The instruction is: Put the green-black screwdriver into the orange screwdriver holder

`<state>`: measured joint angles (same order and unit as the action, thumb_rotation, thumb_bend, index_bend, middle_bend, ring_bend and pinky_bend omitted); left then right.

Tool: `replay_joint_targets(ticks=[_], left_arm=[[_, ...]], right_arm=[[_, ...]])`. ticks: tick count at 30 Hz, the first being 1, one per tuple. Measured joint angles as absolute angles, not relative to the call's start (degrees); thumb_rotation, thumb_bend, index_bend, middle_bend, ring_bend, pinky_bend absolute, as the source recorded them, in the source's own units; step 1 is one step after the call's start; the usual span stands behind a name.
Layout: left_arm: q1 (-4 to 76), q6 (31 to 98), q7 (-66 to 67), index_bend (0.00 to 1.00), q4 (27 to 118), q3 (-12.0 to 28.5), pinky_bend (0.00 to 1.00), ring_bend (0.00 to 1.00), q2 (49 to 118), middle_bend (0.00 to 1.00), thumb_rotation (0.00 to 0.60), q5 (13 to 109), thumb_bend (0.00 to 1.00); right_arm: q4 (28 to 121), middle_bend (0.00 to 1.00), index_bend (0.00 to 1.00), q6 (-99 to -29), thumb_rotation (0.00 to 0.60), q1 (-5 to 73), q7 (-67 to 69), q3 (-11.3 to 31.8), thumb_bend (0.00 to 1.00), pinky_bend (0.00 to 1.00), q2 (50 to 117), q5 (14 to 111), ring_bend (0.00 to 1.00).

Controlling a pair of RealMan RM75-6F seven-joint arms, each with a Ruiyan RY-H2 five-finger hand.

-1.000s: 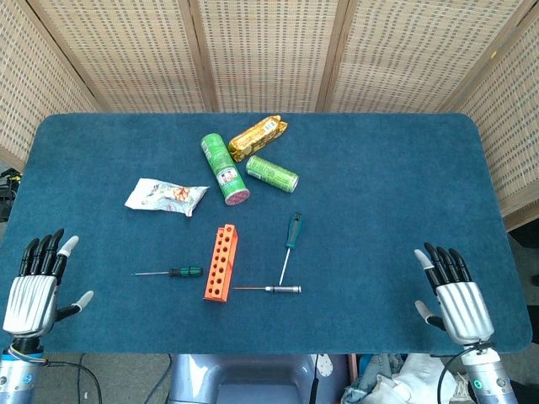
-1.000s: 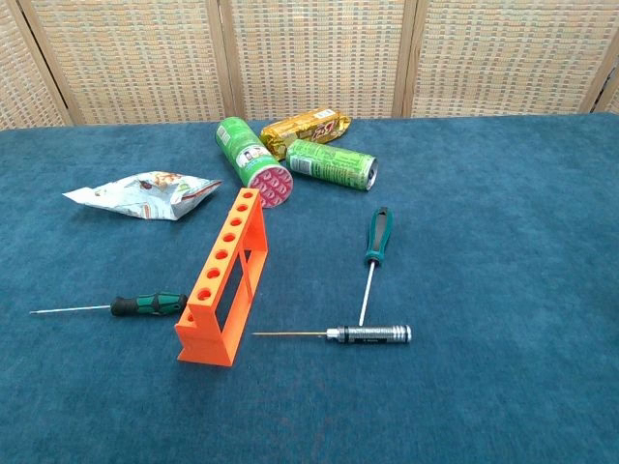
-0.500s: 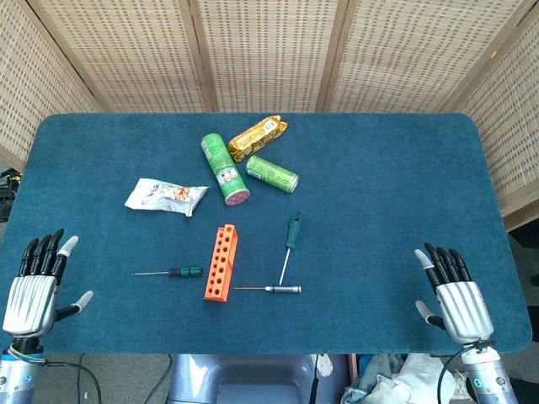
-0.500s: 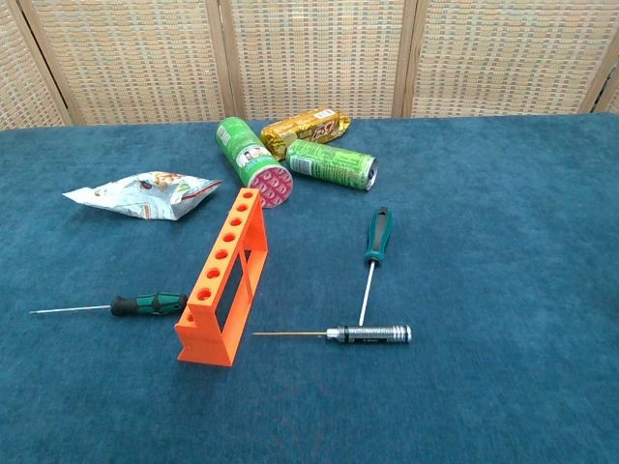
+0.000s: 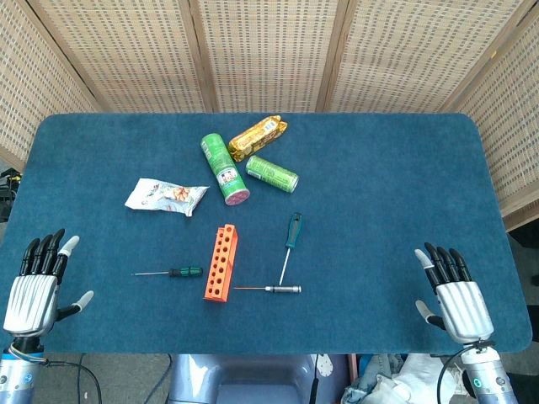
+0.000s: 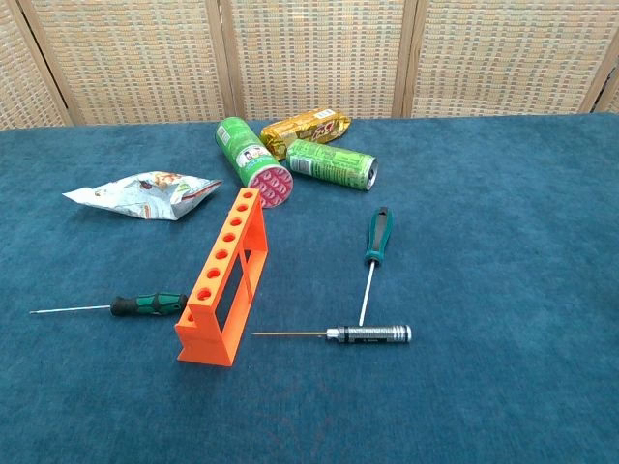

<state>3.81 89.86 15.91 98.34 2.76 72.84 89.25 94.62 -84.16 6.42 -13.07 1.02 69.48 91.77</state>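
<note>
Nothing moved: left hand (image 5: 32, 290) and right hand (image 5: 458, 301) stay spread, palms down.

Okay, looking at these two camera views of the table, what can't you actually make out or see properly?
- Left hand and right hand: head view only; outside the chest view's frame, palms turned away.
- Labels on the white snack packet, green tube, green can and gold wrapped pack: too small to read.
- Orange screwdriver holder: hole depth unseen.
- Green-black screwdriver: tip shape too small.
</note>
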Motion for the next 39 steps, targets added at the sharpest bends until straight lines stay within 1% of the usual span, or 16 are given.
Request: replay_joint_targets(ticks=[3, 8, 13, 16, 23, 31, 39], left_arm=[[3.89, 89.55, 16.16, 0.1, 98.43, 2.62, 0.0, 0.0, 72.93, 0.0, 0.6, 89.2, 0.14], [4.2, 88.74, 15.98, 0.15, 98.9, 2.36, 0.0, 0.0, 73.14, 0.0, 0.6, 89.29, 0.14], [5.01, 87.03, 15.39, 0.17, 99.83, 2.47, 0.0, 0.0, 73.14, 0.0, 0.6, 88.69, 0.15], [5.82, 85.42, 15.84, 0.21, 100.8, 2.64, 0.0, 0.0, 72.97, 0.0, 0.6, 88.11, 0.16], [9.29, 79.3, 18.42, 0.29, 103.67, 3.88, 0.0, 0.0, 73.07, 0.0, 0.6, 84.84, 0.19], [14.15, 72.96, 24.84, 0.33, 102.54, 6.58, 0.0, 0.0, 78.4, 0.0, 0.6, 77.77, 0.23], [18.87, 68.1, 30.64, 0.36, 99.72, 8.65, 0.0, 0.0, 84.19, 0.0, 0.6, 71.09, 0.24]], right_arm=[[94.58, 0.0, 0.0, -84.12, 0.6, 6.4, -13.02, 1.03, 0.24, 0.0, 69.42, 91.68, 0.0], [94.61, 0.0, 0.0, -84.43, 0.6, 6.25, -12.74, 1.18, 0.24, 0.0, 69.19, 91.49, 0.0], [94.73, 0.0, 0.0, -84.59, 0.6, 6.12, -12.45, 1.34, 0.24, 0.0, 68.91, 91.17, 0.0], [94.7, 0.0, 0.0, -84.41, 0.6, 6.17, -12.49, 1.29, 0.24, 0.0, 68.94, 91.19, 0.0], [94.68, 0.0, 0.0, -84.0, 0.6, 6.3, -12.69, 1.28, 0.24, 0.0, 69.06, 90.96, 0.0], [94.67, 0.0, 0.0, -83.82, 0.6, 6.34, -12.38, 1.34, 0.24, 0.0, 68.96, 90.72, 0.0], [94.57, 0.0, 0.0, -83.84, 0.6, 6.33, -11.68, 1.54, 0.24, 0.0, 68.76, 90.36, 0.0]])
